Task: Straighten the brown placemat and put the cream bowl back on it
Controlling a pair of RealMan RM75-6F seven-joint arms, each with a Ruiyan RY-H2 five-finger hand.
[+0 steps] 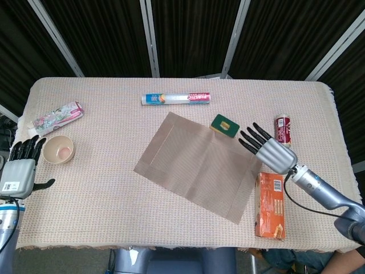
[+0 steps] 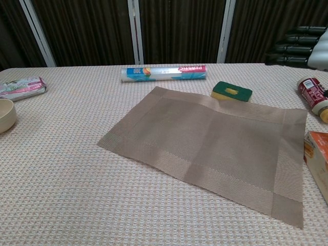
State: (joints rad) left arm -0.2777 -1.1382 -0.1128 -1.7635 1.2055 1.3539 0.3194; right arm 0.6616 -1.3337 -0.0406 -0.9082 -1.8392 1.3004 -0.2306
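My left hand (image 1: 18, 171) sits at the table's near left edge, fingers spread and holding nothing, parked just beside the bowl (image 1: 59, 149) so it is ready for the pickup. The bowl is a small cream one, upright, pale inside, standing on the bare tablecloth (image 1: 102, 211) well apart from the mat. A flowered packet (image 1: 56, 116) lies just behind it.

The mat (image 1: 199, 165) lies flat in the middle of the table, brown woven cloth with a darker border band all round. From what I see it is skewed: its long edges run at a slant to the table's front edge, the left corner pointing toward the bowl's side and the near right corner reaching toward the orange box (image 1: 270, 204). I judge the straightening unfinished; it wants another turn before the bowl goes on.

Behind the mat lies a wrap roll (image 1: 175, 99). A green sponge (image 1: 226, 125) touches or slightly overlaps the mat's far edge, which could catch on the next turn.

My right hand (image 1: 268, 148) hovers above the mat's far right corner, fingers straight and fanned apart, gripping nothing; in the chest view its dark fingers and part of the pale hand show, raised clear of the cloth. A red bottle (image 1: 283, 130) lies just beyond it.
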